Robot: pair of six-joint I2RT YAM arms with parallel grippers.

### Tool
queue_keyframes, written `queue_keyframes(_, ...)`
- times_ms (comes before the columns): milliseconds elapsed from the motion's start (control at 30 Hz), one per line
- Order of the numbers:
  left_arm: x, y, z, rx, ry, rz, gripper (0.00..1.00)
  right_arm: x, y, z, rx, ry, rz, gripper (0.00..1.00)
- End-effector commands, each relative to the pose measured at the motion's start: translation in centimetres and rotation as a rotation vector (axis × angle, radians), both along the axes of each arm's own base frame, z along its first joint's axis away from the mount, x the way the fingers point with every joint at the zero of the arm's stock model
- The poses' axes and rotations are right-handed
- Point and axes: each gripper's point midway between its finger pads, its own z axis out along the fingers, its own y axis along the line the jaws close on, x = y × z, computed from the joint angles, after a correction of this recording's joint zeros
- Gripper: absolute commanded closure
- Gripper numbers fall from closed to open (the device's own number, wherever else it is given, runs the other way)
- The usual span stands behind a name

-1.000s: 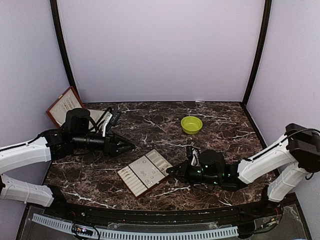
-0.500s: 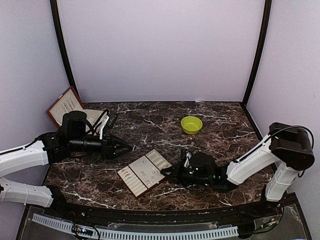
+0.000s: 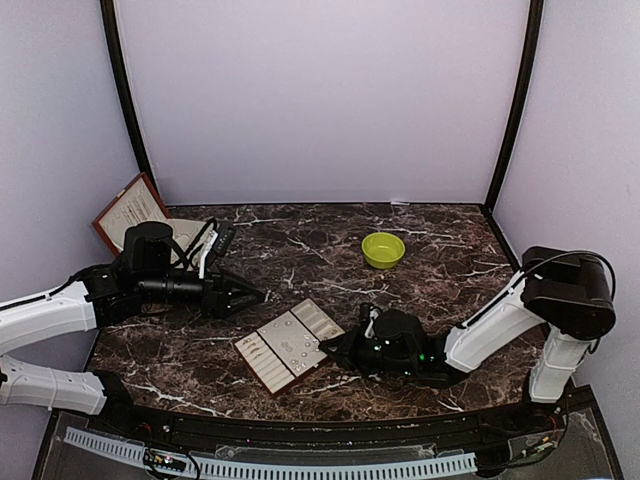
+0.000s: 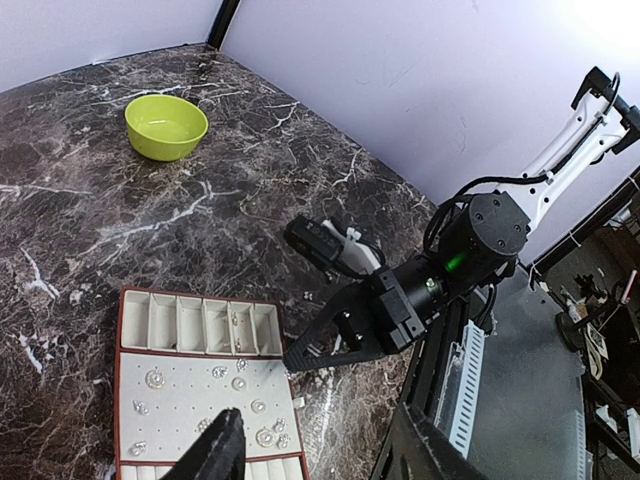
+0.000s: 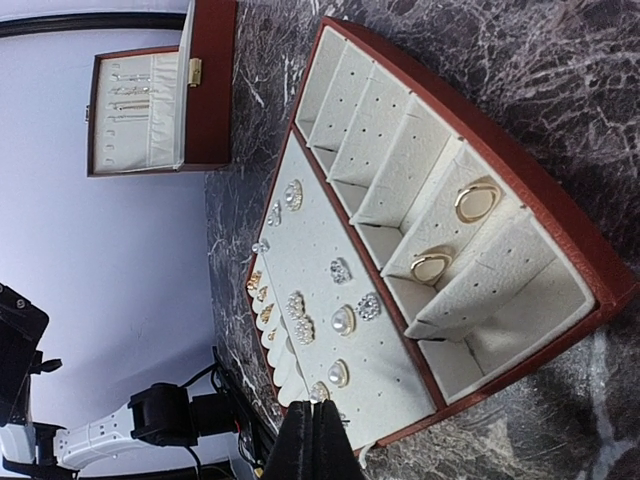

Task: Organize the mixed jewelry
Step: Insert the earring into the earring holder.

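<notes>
Jaws shut and empty, the right gripper point(image 5: 311, 412) hovers at the edge of the tray point(image 5: 598, 285), with the mixed jewelry point(image 5: 343, 320) seated just ahead and the bowl point(image 4: 167, 125) beyond seemingly bare, so sorting looks nearly done, while the left gripper point(image 3: 252, 293) is part open.

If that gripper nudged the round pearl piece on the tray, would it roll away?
Probably: the pearl looks round and glossy, so it may roll or slip from a pinch. It is tiny beside the tray, so likely very light. The tray's raised rim would probably stop it.
</notes>
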Motion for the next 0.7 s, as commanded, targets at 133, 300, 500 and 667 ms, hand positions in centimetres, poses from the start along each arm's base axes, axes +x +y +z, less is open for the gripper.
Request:
queue_keyframes(133, -0.2, 0.0, 0.0, -0.017, 0.000, -0.013, 0.48, 0.6, 0.5, 0.1, 0.031, -0.009, -0.029, 1.00)
queue_keyframes(300, -0.2, 0.0, 0.0, -0.019, 0.001, -0.012, 0.48, 1.1, 0.3, -0.3, 0.030, -0.015, -0.040, 1.00)
queue_keyframes(500, -0.1, -0.1, -0.1, -0.018, 0.002, -0.011, 0.48, 1.7, 0.3, -0.4, 0.027, -0.019, -0.045, 1.00)
queue_keyframes(667, -0.2, -0.1, -0.1, -0.017, 0.003, -0.013, 0.48, 1.9, 0.5, -0.6, 0.028, -0.018, -0.042, 1.00)
